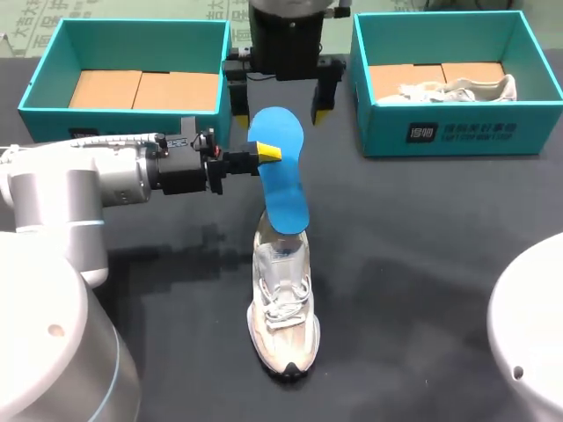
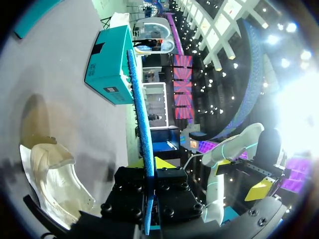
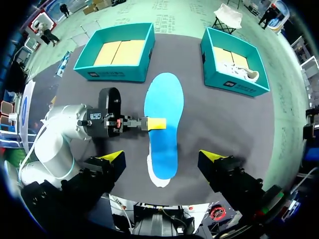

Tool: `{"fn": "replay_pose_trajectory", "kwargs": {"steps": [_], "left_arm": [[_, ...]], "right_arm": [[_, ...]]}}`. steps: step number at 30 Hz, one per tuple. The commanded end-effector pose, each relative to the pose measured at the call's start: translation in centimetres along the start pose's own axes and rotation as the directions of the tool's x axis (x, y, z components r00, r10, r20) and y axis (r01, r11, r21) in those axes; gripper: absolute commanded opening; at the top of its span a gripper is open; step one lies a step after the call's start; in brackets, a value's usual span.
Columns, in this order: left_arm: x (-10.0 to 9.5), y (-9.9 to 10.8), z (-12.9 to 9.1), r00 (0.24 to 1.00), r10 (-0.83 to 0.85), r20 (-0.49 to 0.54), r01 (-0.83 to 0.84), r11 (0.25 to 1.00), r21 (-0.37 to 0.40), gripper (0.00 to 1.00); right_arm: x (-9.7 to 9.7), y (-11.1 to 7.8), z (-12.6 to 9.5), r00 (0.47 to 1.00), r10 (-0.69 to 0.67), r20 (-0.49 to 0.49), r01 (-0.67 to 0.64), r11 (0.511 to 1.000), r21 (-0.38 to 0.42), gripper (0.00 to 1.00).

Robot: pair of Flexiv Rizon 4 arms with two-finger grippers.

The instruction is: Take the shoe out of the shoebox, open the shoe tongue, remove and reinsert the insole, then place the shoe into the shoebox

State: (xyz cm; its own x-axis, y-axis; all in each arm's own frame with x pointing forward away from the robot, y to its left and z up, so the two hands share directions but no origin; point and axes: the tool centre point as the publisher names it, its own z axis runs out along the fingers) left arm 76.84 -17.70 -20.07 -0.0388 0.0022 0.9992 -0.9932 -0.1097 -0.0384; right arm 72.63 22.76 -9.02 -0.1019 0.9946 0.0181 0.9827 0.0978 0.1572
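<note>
Pinching the blue insole (image 1: 283, 189) (image 2: 142, 109) (image 3: 163, 114) near its middle, the left gripper (image 1: 264, 154) (image 2: 148, 167) has both fingers clamped on it, one on each face. The insole is held nearly flat in the air, well above the white sneaker (image 1: 283, 308) (image 2: 55, 174) (image 3: 157, 180), which rests on the dark table (image 1: 422, 264). The right gripper (image 1: 281, 114) (image 3: 160, 158) hangs over the insole's top, fingers spread wide and touching nothing. Behind, one teal shoebox (image 1: 132, 28) holds cardboard; the other shoebox (image 1: 457, 132) holds a second white shoe (image 1: 457, 88).

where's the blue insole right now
Head view, mid-table: the blue insole is held up by the left gripper, well above the white shoe.
</note>
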Motion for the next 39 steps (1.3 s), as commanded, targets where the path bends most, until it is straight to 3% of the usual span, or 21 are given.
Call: {"fn": "replay_pose_trajectory", "kwargs": {"steps": [1,7,22,39], "left_arm": [[0.0,0.0,0.0,1.0,0.0,0.001,0.0,1.0,-0.002,0.0],[0.0,0.0,0.0,1.0,0.0,0.001,0.0,1.0,-0.002,0.0],[0.0,0.0,0.0,1.0,0.0,0.001,0.0,1.0,-0.002,0.0],[0.0,0.0,0.0,1.0,0.0,0.001,0.0,1.0,-0.002,0.0]], "right_arm": [[1.0,0.4,0.2,0.995,-0.007,0.096,0.006,1.0,0.011,1.0],[1.4,0.7,0.7,0.997,-0.007,0.081,0.006,1.0,0.015,1.0],[-2.9,0.8,0.1,0.972,0.079,-0.223,-0.084,0.996,-0.014,1.0],[-5.3,0.7,1.7,0.847,0.159,-0.507,-0.123,0.987,0.104,1.0]]}}
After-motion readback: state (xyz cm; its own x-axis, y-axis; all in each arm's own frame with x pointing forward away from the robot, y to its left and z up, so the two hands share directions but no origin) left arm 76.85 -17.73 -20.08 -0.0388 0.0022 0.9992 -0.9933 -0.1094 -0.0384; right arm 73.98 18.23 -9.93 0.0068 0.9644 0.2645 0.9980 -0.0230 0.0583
